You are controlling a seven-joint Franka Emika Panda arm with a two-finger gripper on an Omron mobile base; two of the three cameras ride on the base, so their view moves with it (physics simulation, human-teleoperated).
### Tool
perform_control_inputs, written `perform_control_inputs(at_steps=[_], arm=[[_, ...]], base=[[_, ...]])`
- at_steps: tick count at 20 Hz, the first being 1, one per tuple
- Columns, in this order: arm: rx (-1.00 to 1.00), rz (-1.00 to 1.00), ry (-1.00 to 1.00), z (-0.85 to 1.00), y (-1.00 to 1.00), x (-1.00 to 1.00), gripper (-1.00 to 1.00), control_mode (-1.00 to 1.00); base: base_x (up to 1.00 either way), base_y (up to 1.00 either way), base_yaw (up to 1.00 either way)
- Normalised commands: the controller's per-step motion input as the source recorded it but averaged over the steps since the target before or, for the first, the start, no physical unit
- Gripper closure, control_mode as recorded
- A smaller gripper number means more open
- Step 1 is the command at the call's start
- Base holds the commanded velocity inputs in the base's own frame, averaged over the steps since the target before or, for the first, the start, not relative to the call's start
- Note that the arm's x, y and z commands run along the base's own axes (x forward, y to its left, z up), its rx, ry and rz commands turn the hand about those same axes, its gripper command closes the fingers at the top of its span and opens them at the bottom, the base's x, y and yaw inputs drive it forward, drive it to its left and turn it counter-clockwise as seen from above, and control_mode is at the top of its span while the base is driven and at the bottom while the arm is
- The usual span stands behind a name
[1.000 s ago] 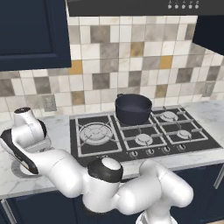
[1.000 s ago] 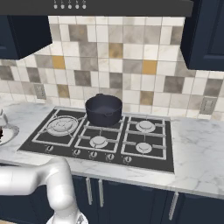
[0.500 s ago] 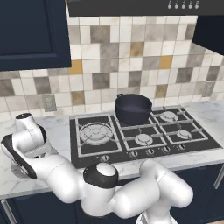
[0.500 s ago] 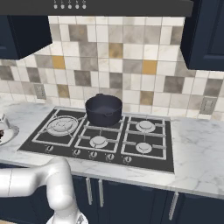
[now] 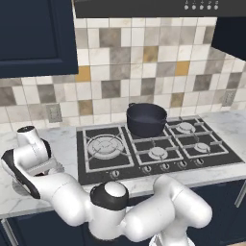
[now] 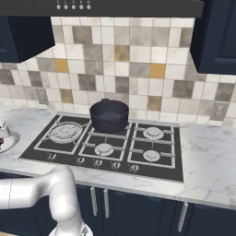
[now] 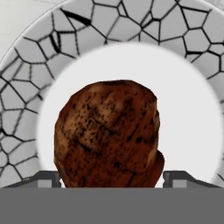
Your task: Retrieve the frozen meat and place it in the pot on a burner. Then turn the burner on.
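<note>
The frozen meat (image 7: 109, 135), a dark reddish-brown chunk, lies in the middle of a white plate (image 7: 192, 109) with a grey cracked-pattern rim. My gripper (image 7: 111, 179) hangs straight over it, open. One fingertip (image 7: 48, 178) stands at each side of the chunk, close to its flanks. In the left base view my hand (image 5: 32, 153) is low over the counter, left of the cooktop. The dark pot (image 5: 146, 120) (image 6: 109, 115) stands on the rear middle burner and looks empty.
The black five-burner cooktop (image 5: 126, 166) (image 6: 177, 171) has a row of knobs (image 5: 144, 169) (image 6: 97, 162) along its front edge. The plate (image 6: 11, 139) lies on the marble counter at the left. Dark cabinets hang above, and a tiled wall runs behind.
My hand has come down onto the plate at the left, and the jaws have narrowed a little around the meat. Pot and cooktop are unmoved.
</note>
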Motion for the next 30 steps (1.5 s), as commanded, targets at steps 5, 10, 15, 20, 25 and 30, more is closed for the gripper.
perform_control_inputs(at_steps=[5, 10, 15, 20, 25, 30], arm=[[0.0, 0.0, 0.0, 0.0, 0.0, 0.0, 1.0, -1.0], [0.0, -0.01, -0.09, 0.23, -0.12, -0.13, 1.0, -1.0], [0.01, -0.23, -0.04, 0.29, -0.91, -0.25, 1.0, -1.0], [0.03, -0.24, -0.09, 0.44, -0.99, -0.51, 1.0, -1.0], [0.01, -0.2, -0.14, 0.6, -0.89, -0.43, 1.0, -1.0], [-0.03, -0.04, -0.17, 0.52, -0.96, -0.11, 1.0, -1.0]], base=[[0.0, 0.0, 0.0], [0.0, 0.0, 0.0], [0.0, 0.0, 0.0], [0.0, 0.0, 0.0], [0.0, 0.0, 0.0], [0.0, 0.0, 0.0]])
